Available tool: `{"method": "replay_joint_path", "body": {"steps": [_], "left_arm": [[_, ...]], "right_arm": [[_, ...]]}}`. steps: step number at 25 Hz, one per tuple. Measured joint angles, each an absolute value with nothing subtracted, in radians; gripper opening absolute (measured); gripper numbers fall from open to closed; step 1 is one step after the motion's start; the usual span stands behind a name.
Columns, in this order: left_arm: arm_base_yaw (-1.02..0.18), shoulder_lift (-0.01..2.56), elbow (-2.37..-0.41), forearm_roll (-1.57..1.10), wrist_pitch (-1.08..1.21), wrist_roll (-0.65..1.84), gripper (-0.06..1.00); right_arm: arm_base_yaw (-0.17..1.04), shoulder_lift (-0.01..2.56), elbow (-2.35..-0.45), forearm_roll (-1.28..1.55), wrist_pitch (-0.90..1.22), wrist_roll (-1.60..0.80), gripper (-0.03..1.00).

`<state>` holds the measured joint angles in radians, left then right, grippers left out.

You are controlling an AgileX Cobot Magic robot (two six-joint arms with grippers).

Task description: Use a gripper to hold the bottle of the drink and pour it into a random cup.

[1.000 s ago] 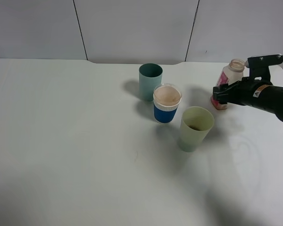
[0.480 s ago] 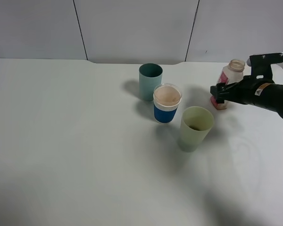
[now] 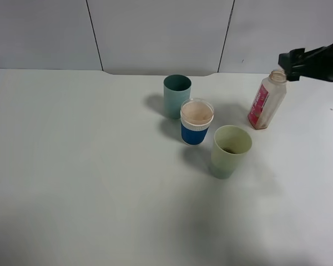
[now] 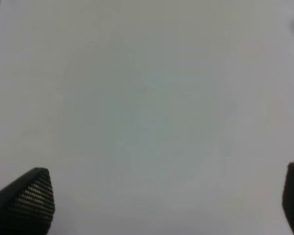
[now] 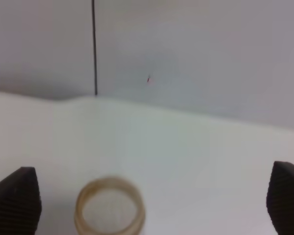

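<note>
The bottle of the drink stands upright at the table's back right, uncapped, with its pink-red label facing left and almost no liquid showing. My right gripper hovers open just above and to the right of its neck, touching nothing. The right wrist view looks down on the bottle's open mouth between the wide-apart fingertips. The pale yellow-green cup stands in front and to the left of the bottle, with dark liquid at its bottom. My left gripper is open over bare table and is outside the exterior view.
A dark teal cup stands at the back. A clear cup with a blue band sits between it and the pale cup. The white table meets a grey panelled wall behind.
My right gripper opened, let go of the bottle and rose up and back to the right. The bottle now stands alone on the table.
</note>
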<state>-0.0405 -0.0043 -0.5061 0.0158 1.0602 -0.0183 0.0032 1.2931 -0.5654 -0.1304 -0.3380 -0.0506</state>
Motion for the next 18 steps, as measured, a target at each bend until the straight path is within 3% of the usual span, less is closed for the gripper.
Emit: {"method": "replay_joint_path", "body": {"steps": [14, 18], "left_arm": [[-0.04, -0.004, -0.506, 0.016, 1.06, -0.018, 0.93], [-0.04, -0.004, -0.506, 0.016, 1.06, -0.018, 0.93]], "right_arm": [[0.003, 0.647, -0.566, -0.043, 0.146, -0.063, 0.9], [0.003, 0.543, -0.646, -0.047, 0.344, -0.064, 0.9]]}}
